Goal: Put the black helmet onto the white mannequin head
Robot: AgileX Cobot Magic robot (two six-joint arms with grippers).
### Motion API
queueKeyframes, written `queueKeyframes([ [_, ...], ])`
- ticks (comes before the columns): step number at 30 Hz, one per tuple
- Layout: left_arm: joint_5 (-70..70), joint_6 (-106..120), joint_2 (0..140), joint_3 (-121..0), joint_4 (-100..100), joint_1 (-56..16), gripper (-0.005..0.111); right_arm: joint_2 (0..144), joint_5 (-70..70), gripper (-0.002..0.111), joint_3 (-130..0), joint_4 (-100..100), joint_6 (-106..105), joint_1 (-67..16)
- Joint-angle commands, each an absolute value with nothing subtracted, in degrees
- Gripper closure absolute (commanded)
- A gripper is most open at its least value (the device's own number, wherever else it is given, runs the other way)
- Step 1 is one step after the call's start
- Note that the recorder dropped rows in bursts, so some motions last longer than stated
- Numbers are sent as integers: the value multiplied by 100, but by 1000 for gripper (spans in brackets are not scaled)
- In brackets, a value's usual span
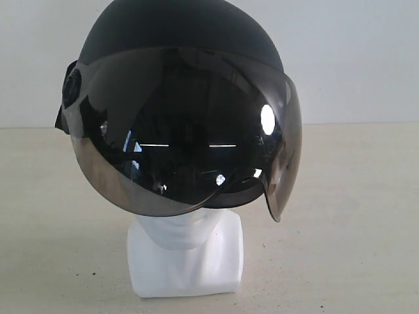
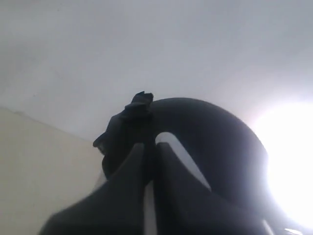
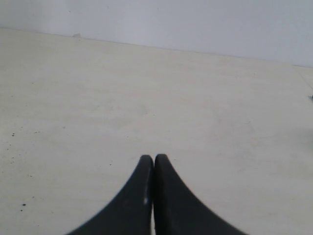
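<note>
Helmet (image 1: 183, 29) sits on the head (image 1: 186, 258) — shell upright over the crown. Visor (image 1: 190, 131) is down across the face, so only the chin and the blocky neck base show below its lower edge. The head stands with its base flat on the table (image 1: 353, 229). A black side fitting shows where the visor meets the shell.

Left gripper (image 2: 150, 147): fingers (image 2: 128, 171) drawn together with only a thin sliver between them, and nothing visibly clamped. The helmet's dark dome lies straight ahead of the fingertips, very close and spreading off to one side of them. Cannot tell whether the tips touch the shell. A crumpled black strap end (image 2: 139, 104) sticks up just beyond the tips, on the dome's edge. Strong glare past the dome washes out its far rim.

Right gripper (image 3: 154, 159): fingers closed, tips pressed against each other, holding nothing. Ahead of the tips and beneath them lies pale table surface with a few dark specks — the wall (image 3: 195, 24) stands well beyond, where the table ends.
</note>
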State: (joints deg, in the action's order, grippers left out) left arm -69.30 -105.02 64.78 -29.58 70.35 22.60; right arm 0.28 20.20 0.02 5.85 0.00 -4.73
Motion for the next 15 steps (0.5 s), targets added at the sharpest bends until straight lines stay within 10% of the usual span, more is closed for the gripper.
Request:
queueKeyframes([
  [1, -6996, -10492, 6274, -2940, 6608, 2278, 102, 0, 1942, 108, 0, 1106, -414, -451],
  [15, -6996, -10849, 6205, -2940, 6756, 2278, 102, 0, 1079, 108, 0, 2694, -1414, -451],
])
